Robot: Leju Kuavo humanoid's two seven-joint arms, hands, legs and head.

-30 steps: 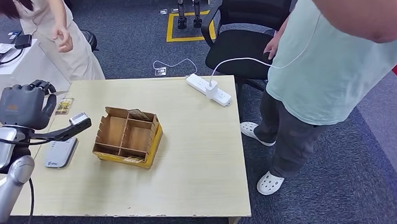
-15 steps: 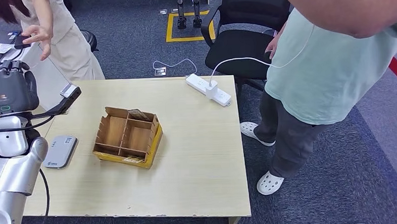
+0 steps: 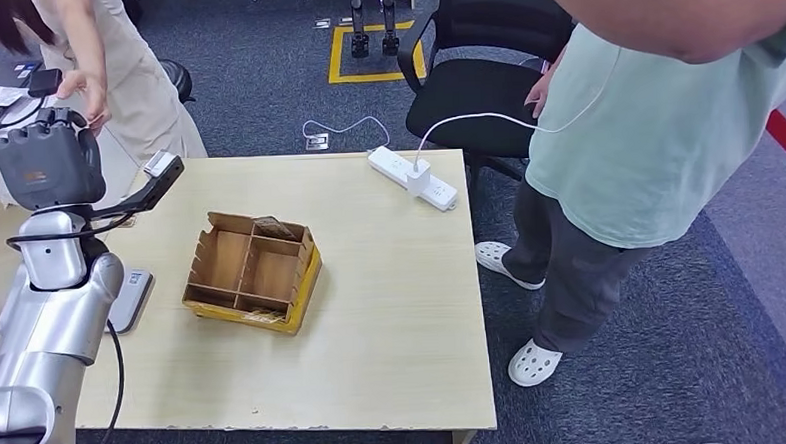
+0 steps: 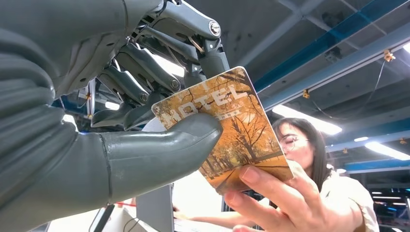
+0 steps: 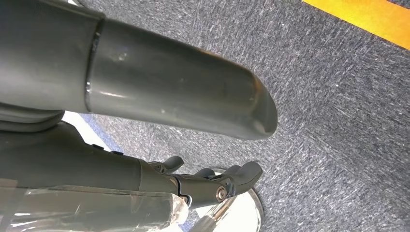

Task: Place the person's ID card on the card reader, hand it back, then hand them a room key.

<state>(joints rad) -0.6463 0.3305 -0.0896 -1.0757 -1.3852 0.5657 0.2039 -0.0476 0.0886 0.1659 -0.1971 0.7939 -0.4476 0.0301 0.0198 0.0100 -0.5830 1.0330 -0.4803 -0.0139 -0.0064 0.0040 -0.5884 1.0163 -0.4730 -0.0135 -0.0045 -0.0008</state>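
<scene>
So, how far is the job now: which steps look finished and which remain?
The left hand pinches the HOTEL key card, and the person's hand already touches it. So the last step, the key handover, is under way; only the release remains. Nothing lies on the card reader, which fits the ID steps being finished.

Partly hidden things
The left hand's thumb (image 4: 159, 150) covers part of the room key (image 4: 232, 130); the arm hides the card reader's (image 3: 132, 298) left side.

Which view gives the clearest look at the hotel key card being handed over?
The left wrist view: the hotel key card faces the camera, HOTEL print legible, pinched by the left hand while a person's hand takes its far end. In the head view the left hand covers the card. The right wrist view looks at carpet.
</scene>
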